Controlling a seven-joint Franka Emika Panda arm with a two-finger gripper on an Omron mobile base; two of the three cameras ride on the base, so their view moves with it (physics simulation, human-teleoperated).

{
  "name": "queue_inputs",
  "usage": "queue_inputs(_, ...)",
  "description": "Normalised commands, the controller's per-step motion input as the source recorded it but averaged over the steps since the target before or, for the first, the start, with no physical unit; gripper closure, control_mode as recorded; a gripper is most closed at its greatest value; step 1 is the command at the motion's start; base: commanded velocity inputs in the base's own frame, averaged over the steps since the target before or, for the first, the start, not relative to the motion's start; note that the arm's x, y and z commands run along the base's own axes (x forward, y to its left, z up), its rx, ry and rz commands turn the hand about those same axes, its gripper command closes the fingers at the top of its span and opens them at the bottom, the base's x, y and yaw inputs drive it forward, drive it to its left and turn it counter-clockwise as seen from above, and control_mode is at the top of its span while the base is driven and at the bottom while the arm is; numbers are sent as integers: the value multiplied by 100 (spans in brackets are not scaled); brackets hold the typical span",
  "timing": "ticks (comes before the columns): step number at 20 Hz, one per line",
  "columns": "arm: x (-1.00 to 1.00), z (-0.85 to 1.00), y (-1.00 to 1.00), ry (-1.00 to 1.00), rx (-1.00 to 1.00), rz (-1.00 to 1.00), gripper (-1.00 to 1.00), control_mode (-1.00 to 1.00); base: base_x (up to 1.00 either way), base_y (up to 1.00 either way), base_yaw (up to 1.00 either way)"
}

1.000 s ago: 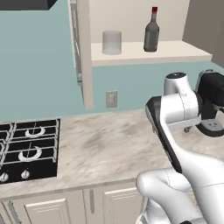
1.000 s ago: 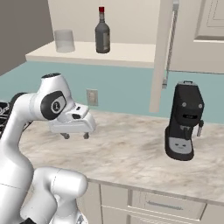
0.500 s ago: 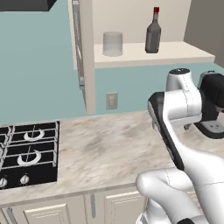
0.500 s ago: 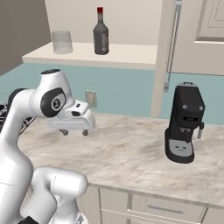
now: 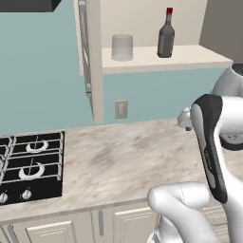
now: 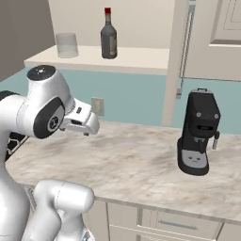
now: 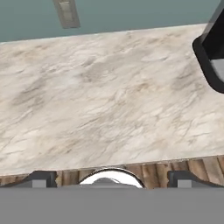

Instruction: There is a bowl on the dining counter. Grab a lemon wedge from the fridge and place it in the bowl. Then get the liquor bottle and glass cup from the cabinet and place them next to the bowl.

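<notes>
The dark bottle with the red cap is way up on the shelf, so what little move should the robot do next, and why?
Probably raise the open gripper toward the shelf. The small dark liquor bottle with the red cap and the short clear glass cup stand apart on the open cabinet's cream shelf, while the hand hangs low, facing the beige marble wall counter.

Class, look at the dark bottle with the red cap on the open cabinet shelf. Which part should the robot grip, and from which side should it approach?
Probably the straight lower body of the liquor bottle, below its rounded shoulder, because the neck is thin. It stands upright near the shelf's front edge, so come in level from the open front, jaws wide. The glass cup stands well apart, leaving room.
</notes>
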Motion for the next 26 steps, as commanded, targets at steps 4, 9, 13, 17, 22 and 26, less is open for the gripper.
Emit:
queue_inputs(4, 0, 76, 0, -34, 2, 0, -100, -100, 0, 0, 0)
queue_inputs(9, 0, 89, 0, -41, -1, 0, -100, -100, 0, 0, 0)
queue_inputs(13, 0, 88, 0, -40, -4, 0, -100, -100, 0, 0, 0)
queue_inputs(17, 1, 83, 0, -28, -4, 0, -100, -100, 0, 0, 0)
queue_inputs(22, 24, 68, 0, -13, -4, 0, -100, -100, 0, 0, 0)
queue_inputs(26, 48, 58, 1, -4, -4, 0, -100, -100, 0, 0, 0)
